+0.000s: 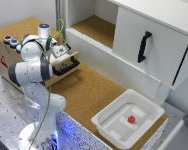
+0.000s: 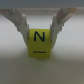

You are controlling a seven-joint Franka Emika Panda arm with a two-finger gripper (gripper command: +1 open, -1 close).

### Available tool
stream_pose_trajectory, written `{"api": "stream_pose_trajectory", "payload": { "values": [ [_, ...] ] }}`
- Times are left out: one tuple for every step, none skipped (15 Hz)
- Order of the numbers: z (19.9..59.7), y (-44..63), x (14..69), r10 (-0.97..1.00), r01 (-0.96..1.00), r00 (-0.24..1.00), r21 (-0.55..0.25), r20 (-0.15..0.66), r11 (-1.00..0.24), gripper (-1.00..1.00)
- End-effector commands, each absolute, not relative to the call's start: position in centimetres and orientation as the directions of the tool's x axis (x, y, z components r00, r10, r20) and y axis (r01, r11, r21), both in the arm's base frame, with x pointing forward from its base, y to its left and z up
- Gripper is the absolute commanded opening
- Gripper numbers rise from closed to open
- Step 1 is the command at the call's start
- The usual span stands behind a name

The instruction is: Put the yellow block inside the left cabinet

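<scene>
We count one robot arm [image 1: 31, 70], one white tray [image 1: 144, 102] and, inside it, one small red cube [image 1: 131, 119]. In the wrist view we see one yellow block [image 2: 40, 42] and two fingers [image 2: 20, 22] flanking it. We also count one left cabinet [image 1: 96, 30], one white door [image 1: 149, 42] bearing one black handle [image 1: 143, 46], and one wooden box [image 1: 6, 52] with a second black handle [image 1: 67, 66]; its coloured buttons are three in number.

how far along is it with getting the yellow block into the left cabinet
Done: the yellow block sits between the gripper fingers in the wrist view, so it looks picked up or nearly so. In hand: the arm is near the wooden box. Left: placing the block on the left cabinet floor, which shows no block yet.
</scene>
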State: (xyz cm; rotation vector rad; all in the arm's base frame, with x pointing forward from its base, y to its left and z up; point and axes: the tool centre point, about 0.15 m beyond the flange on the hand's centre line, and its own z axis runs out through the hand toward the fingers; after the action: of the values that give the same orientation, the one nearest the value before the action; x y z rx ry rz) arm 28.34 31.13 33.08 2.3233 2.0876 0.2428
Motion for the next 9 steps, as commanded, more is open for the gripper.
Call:
{"api": "stream_pose_trajectory", "payload": {
  "values": [
    [38.3, 32.5, 33.6, 0.972, 0.970, 0.221, 0.087, 0.073, -0.227, -1.00],
    [39.5, 32.8, 34.5, 0.969, 0.966, 0.233, 0.099, 0.080, -0.240, -1.00],
    [40.7, 33.0, 35.5, 0.966, 0.962, 0.245, 0.103, 0.089, -0.253, -1.00],
    [41.7, 33.2, 36.9, 0.959, 0.953, 0.271, 0.117, 0.085, -0.280, -1.00],
    [42.8, 33.1, 38.9, 0.942, 0.938, 0.322, 0.106, 0.091, -0.330, -1.00],
    [43.4, 32.8, 40.3, 0.926, 0.927, 0.359, 0.073, 0.118, -0.369, -1.00],
    [44.5, 32.5, 42.5, 0.897, 0.899, 0.420, 0.074, 0.137, -0.432, -1.00],
    [45.5, 32.3, 44.0, 0.872, 0.877, 0.461, 0.064, 0.162, -0.476, -1.00],
    [46.7, 32.2, 46.0, 0.843, 0.844, 0.512, 0.087, 0.163, -0.530, -1.00]
  ]
}}
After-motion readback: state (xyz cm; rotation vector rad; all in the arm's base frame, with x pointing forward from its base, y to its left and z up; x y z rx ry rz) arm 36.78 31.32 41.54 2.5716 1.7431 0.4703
